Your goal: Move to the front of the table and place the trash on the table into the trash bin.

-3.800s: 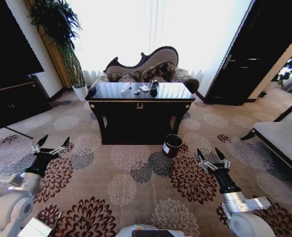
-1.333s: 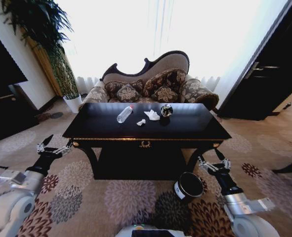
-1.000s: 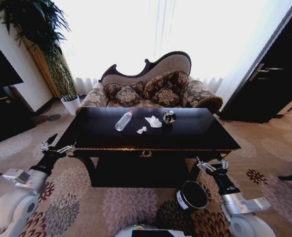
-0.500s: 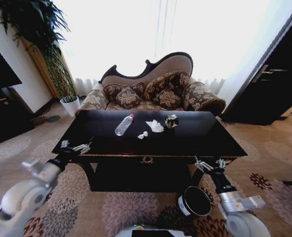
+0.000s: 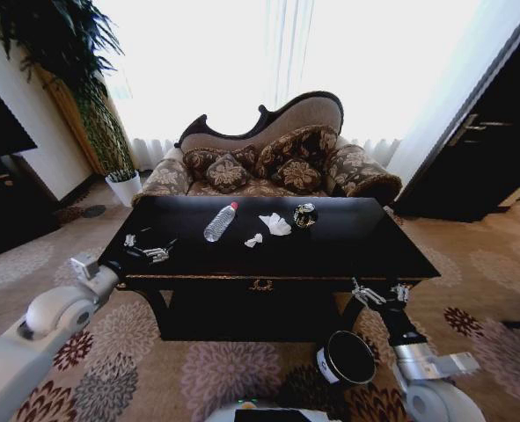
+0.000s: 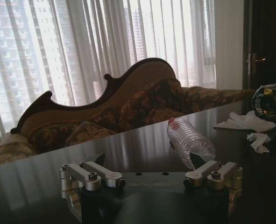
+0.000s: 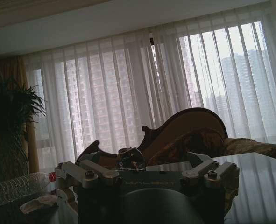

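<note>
The black table [image 5: 365, 239] stands right before me. On it lie a clear bottle [image 5: 218, 222] with a red cap, two white paper wads [image 5: 275, 224] [image 5: 253, 240] and a dark shiny round object [image 5: 305, 215]. My left gripper [image 5: 148, 250] hovers open over the table's left end, short of the bottle [image 6: 189, 142]; the larger paper wad [image 6: 245, 122] and the shiny object [image 6: 268, 100] lie beyond it. My right gripper [image 5: 378, 294] is open, at the table's front right corner, high above the trash bin [image 5: 345, 358] on the carpet.
A patterned sofa [image 5: 268, 163] stands right behind the table, before bright curtained windows. A white plant pot [image 5: 123, 186] with a tall plant is at the back left. A dark door [image 5: 479, 132] is on the right. Patterned carpet surrounds the table.
The view closed in on the table, then settled. My left arm has come down a little and reached forward over the table's left end. The right gripper has hardly moved.
</note>
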Robot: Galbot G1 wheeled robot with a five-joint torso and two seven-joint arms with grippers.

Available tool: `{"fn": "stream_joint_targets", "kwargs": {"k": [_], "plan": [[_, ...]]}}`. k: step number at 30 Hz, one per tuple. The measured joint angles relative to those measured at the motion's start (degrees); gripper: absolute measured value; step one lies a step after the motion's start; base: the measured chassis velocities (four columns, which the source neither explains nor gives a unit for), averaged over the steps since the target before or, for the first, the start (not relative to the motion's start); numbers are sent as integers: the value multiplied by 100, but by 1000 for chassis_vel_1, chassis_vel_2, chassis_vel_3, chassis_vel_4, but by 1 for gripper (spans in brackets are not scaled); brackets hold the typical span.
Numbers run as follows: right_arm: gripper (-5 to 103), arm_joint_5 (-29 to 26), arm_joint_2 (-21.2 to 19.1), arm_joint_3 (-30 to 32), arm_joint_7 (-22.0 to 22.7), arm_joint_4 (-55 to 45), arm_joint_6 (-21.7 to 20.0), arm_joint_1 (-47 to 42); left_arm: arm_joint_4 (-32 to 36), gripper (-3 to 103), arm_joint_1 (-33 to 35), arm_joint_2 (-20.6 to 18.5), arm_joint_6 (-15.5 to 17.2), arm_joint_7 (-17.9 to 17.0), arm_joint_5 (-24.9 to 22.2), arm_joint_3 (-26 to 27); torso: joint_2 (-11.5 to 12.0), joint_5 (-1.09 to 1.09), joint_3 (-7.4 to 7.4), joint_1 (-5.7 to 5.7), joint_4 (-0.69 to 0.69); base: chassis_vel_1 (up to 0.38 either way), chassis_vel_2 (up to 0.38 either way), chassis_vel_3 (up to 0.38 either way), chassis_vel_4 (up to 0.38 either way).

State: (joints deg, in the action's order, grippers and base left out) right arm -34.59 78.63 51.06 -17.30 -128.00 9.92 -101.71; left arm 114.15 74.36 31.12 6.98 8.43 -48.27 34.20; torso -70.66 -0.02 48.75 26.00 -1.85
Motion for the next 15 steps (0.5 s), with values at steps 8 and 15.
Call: {"fn": "stream_joint_targets", "kwargs": {"k": [8, 15], "plan": [[100, -226, -29, 28, -4, -44, -73, 7, -274, 100, -1343, 166, -28, 0, 162, -1312, 0, 2, 0, 0, -1, 0, 0, 0, 0], [100, -353, -71, 116, -3, -66, -116, -30, -495, 100, -1841, 548, 6, -106, 70, -1924, 1, 0, 1, 1, -2, 0, 0, 0, 0]]}}
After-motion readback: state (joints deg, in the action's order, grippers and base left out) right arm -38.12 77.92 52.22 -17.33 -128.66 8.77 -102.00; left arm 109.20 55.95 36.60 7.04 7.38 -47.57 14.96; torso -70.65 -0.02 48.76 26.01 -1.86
